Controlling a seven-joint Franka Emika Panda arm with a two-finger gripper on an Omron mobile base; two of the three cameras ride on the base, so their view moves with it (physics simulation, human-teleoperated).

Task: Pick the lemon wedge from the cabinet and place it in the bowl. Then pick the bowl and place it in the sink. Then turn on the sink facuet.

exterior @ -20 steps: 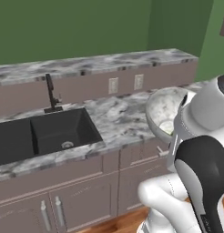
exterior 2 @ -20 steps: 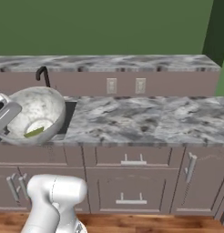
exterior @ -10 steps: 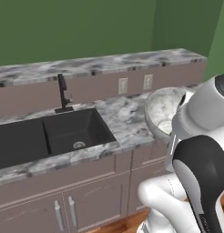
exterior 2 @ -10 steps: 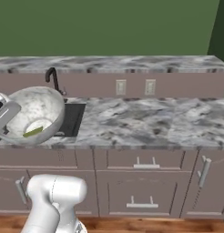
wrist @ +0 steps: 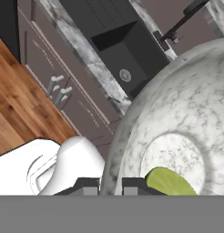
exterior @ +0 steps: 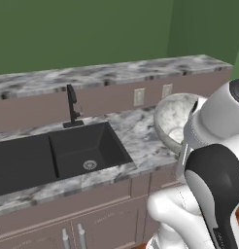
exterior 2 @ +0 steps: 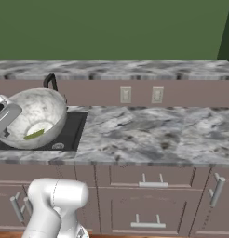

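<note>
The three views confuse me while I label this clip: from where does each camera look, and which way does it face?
Left base view: behind the arm on its left, looking forward and down at the sink and sink facuet; the white arm rises at lower right, carrying the bowl.
Right base view: behind on the right, facing the counter; arm at lower left, lemon wedge in the bowl.
Hand view: on the hand, looking along the gripper clamped on the bowl's rim, down toward sink and floor.
Shared: all three show bowl and sink.
</note>
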